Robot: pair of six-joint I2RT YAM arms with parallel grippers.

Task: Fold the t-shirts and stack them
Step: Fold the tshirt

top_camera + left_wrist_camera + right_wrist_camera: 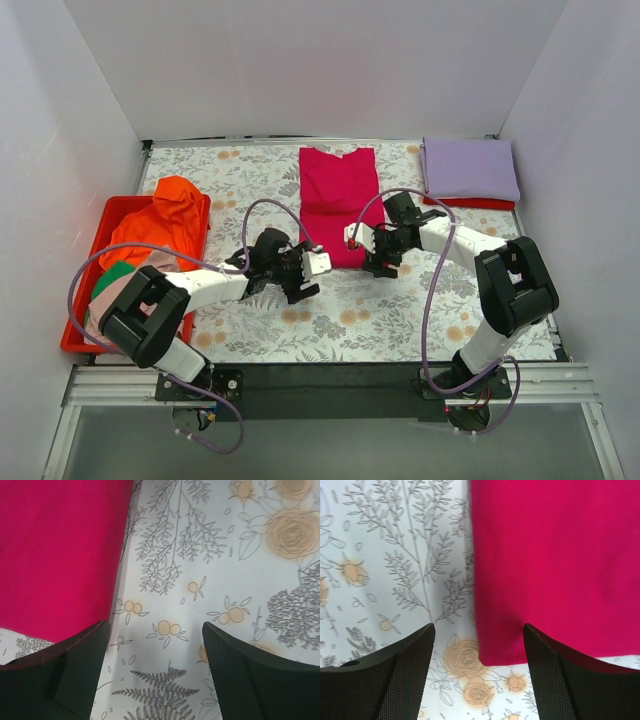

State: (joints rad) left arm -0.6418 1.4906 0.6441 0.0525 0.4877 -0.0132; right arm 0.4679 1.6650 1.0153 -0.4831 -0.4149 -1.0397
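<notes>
Top view: the crimson t-shirt (338,200) is lying folded in a long strip at centre-back of the floral table (400,310). A lavender t-shirt (470,170) is sitting folded at the far right, and an orange t-shirt (165,220) is heaped in the red tray (72,340).

The left gripper (315,265) and right gripper (355,240) are flanking the crimson shirt's near end.

Left wrist: the jaws are standing wide and gripping nothing, with the shirt's edge beside the left finger.

Right wrist: the jaws are wide and empty, hovering over the shirt's near corner.
</notes>
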